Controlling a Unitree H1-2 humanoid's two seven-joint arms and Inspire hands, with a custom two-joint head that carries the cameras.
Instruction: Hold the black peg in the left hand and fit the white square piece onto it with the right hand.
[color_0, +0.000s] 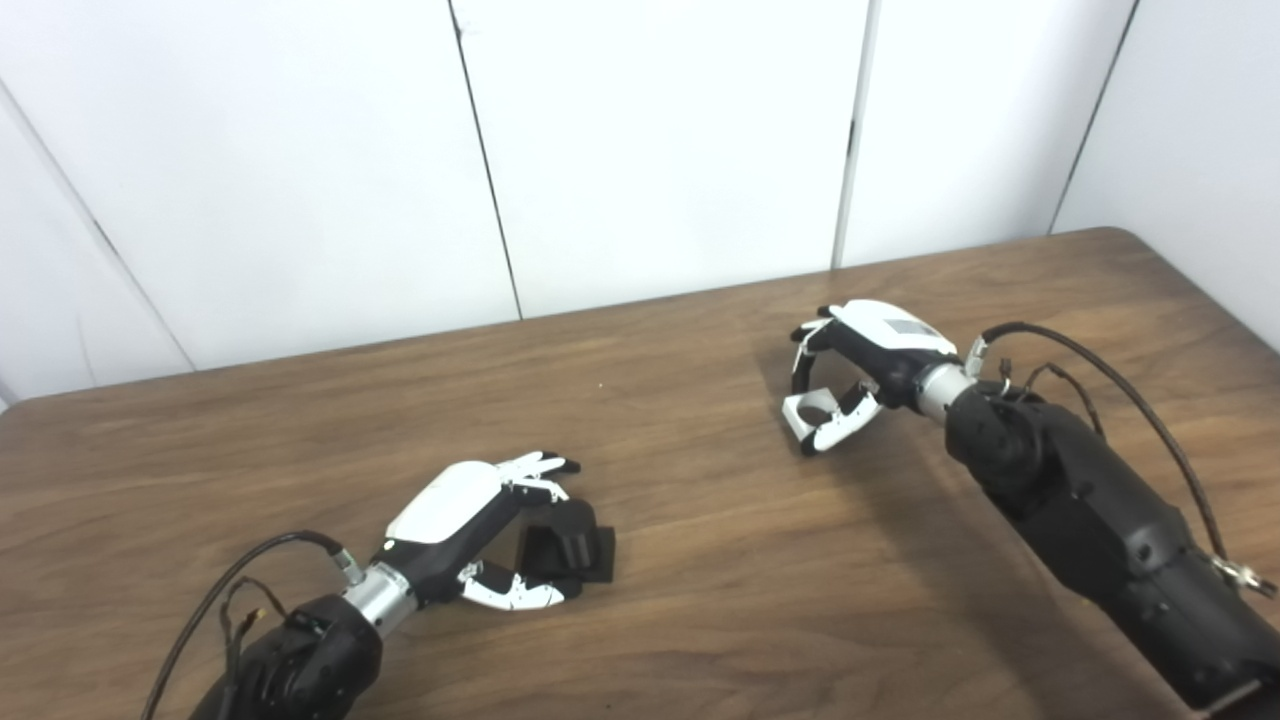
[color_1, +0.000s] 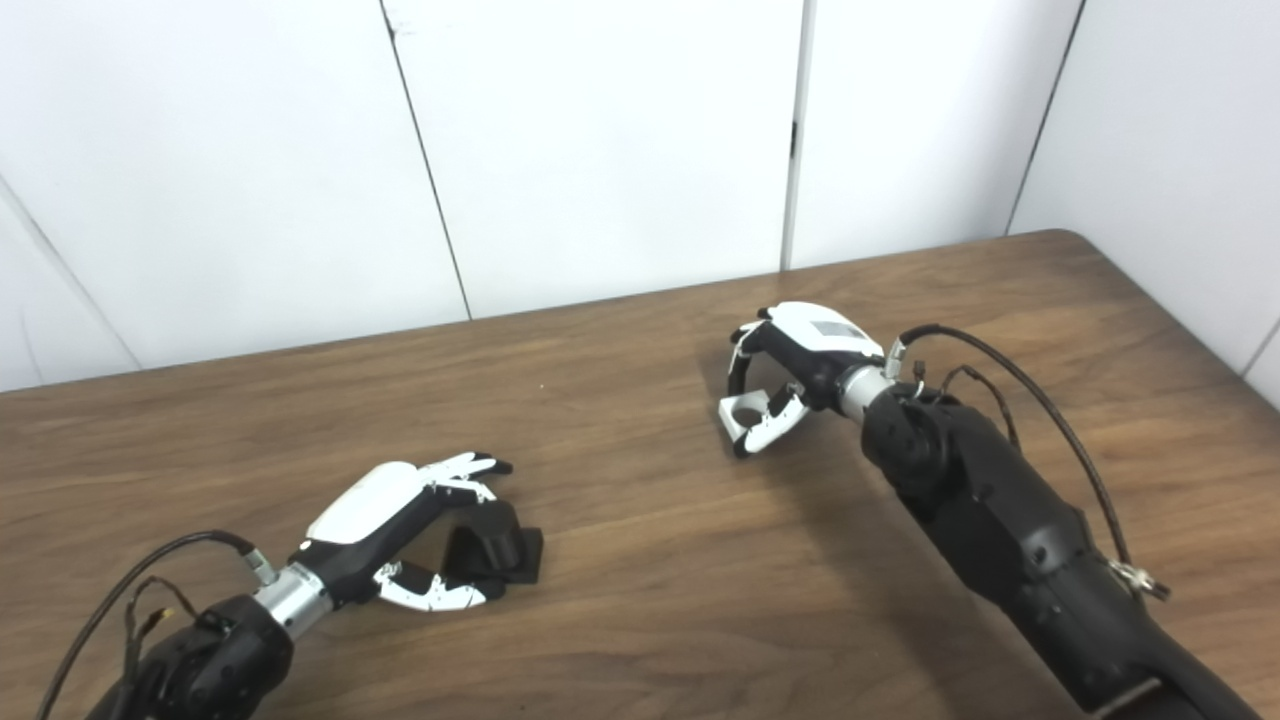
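The black peg stands on its flat black base on the table, left of centre. My left hand is low beside it, with the fingers spread over its top and the thumb in front of it. The hand is part shut around the peg. My right hand is at the right of the table, with fingers and thumb curled around the white square piece. The piece has a round hole and is held just over the table. It also shows in the right eye view.
The brown wooden table runs to a white panelled wall at the back. Its right edge and rounded far corner are in view. Black cables loop off both forearms.
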